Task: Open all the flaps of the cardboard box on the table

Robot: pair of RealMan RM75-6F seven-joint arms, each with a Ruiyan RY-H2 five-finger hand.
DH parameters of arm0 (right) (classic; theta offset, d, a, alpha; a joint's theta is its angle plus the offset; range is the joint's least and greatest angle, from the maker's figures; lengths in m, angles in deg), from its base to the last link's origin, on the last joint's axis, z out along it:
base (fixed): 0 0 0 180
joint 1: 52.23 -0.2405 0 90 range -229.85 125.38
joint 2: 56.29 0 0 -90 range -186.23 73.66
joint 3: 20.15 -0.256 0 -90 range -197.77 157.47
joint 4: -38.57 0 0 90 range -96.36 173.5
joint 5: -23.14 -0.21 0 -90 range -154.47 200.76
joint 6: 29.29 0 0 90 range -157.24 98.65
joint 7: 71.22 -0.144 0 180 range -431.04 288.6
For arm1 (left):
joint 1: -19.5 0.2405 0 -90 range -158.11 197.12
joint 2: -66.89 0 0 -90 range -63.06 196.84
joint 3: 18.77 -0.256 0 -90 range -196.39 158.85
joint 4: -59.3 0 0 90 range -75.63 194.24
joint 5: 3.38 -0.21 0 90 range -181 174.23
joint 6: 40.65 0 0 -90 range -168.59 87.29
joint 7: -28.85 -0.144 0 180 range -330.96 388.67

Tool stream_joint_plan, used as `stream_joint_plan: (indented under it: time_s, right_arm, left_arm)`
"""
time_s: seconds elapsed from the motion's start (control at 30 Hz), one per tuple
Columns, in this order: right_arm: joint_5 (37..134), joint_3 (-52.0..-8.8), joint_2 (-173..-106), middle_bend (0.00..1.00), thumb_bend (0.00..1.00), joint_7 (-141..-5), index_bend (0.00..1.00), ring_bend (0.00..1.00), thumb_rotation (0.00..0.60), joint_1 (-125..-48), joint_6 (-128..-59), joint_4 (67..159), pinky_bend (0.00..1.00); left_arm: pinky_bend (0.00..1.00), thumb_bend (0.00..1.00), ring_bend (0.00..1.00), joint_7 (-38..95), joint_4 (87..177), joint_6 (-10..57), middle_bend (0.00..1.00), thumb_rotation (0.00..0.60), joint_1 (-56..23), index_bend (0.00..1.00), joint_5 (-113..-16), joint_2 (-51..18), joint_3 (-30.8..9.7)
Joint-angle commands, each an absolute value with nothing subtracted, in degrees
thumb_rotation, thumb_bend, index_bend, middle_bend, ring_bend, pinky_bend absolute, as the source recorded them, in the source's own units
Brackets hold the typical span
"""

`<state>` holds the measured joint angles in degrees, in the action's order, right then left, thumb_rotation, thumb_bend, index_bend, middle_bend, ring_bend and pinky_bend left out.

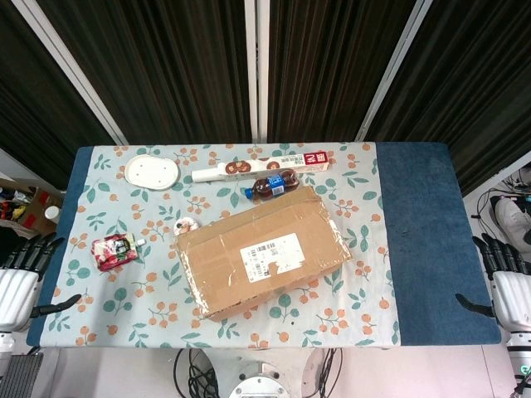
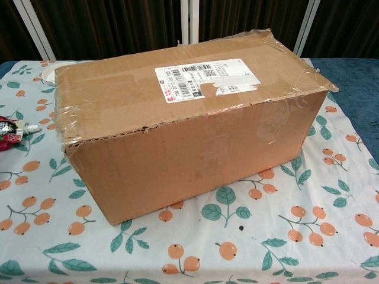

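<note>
Presently, my findings from both cameras:
Box: cardboard box (image 1: 261, 257) sits mid-table, skewed, flaps flat and shut; white label (image 1: 271, 251) on top.
Left hand (image 1: 23, 278): off the table's 9 o'clock edge, fingers spread, holding nothing; I see it in the head view only.
Right hand (image 1: 506, 282): off the 3 o'clock edge, fingers apart, holding nothing.
Room, 3 o'clock: bare blue table (image 1: 423, 240) surface beside the floral cloth (image 1: 357, 307).
Room, 6 o'clock: a strip of cloth between box and near edge.
Crowding, 12 o'clock: bottle (image 1: 272, 186) just beside the box's far edge; long carton (image 1: 261, 167) behind it.
Crowding, 9 to 11 o'clock: red pouch (image 1: 113, 251), small round item (image 1: 187, 225), white plate (image 1: 152, 172).
</note>
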<state>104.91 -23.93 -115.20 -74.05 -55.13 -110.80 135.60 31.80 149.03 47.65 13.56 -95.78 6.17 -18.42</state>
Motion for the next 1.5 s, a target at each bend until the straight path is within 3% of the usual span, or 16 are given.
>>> stream_joint_plan:
  time_s: [0.03, 0.33, 0.53, 0.8, 1.03, 1.17, 1.27, 1.33, 1.5]
  right_arm:
    - [104.9, -23.9, -115.3, 0.00, 0.04, -74.0, 0.00, 0.00, 0.600, -55.2, -110.7, 135.6, 0.00]
    - [105.4, -24.0, -114.7, 0.00, 0.05, -74.2, 0.00, 0.00, 0.600, -55.9, -109.9, 136.4, 0.00]
    - [108.4, -24.6, -109.4, 0.00, 0.08, -74.9, 0.00, 0.00, 0.600, -59.9, -105.4, 140.1, 0.00]
    - [111.0, -31.2, -100.4, 0.00, 0.19, -82.7, 0.00, 0.00, 0.600, -71.6, -95.7, 145.8, 0.00]
    - [106.3, -38.9, -100.3, 0.08, 0.69, -89.0, 0.02, 0.00, 0.600, -87.9, -79.1, 145.2, 0.00]
    - [101.4, -41.0, -104.3, 0.20, 0.92, -88.6, 0.19, 0.08, 0.600, -96.9, -69.1, 142.4, 0.00]
    - [98.0, -41.6, -108.4, 0.26, 1.00, -85.7, 0.29, 0.20, 0.600, -102.6, -64.2, 139.4, 0.00]
    - [95.1, -41.4, -111.4, 0.32, 1.00, -83.4, 0.32, 0.24, 0.600, -105.8, -61.8, 137.3, 0.00]
    - [89.0, -40.1, -117.3, 0.34, 1.00, -78.5, 0.36, 0.25, 0.600, -111.4, -58.7, 133.2, 0.00]
  left_arm:
    - [0.17, 0.00, 0.07, 31.9, 149.1, 47.5, 0.08, 0.440, 13.5, 0.10, -95.8, 6.2, -18.5]
    - [0.17, 0.00, 0.07, 32.6, 149.0, 47.9, 0.08, 0.446, 13.8, 0.10, -96.0, 6.1, -18.7]
    - [0.17, 0.00, 0.07, 33.6, 149.0, 48.1, 0.09, 0.473, 14.2, 0.09, -95.9, 6.9, -18.8]
    - [0.17, 0.00, 0.07, 35.4, 147.8, 48.5, 0.09, 0.470, 14.5, 0.09, -95.2, 7.0, -18.4]
    - [0.17, 0.00, 0.07, 36.5, 146.9, 48.3, 0.09, 0.475, 14.5, 0.09, -95.9, 6.4, -18.8]
    - [0.17, 0.00, 0.07, 37.5, 146.5, 48.2, 0.09, 0.475, 14.6, 0.09, -95.9, 6.4, -19.0]
    - [0.17, 0.00, 0.07, 37.9, 146.3, 48.4, 0.09, 0.478, 14.7, 0.09, -95.8, 6.7, -19.0]
    - [0.17, 0.00, 0.07, 38.1, 146.2, 48.4, 0.09, 0.477, 14.8, 0.09, -95.7, 6.8, -19.0]
    - [0.17, 0.00, 0.07, 38.5, 145.8, 48.0, 0.09, 0.475, 14.8, 0.09, -95.5, 6.9, -19.1]
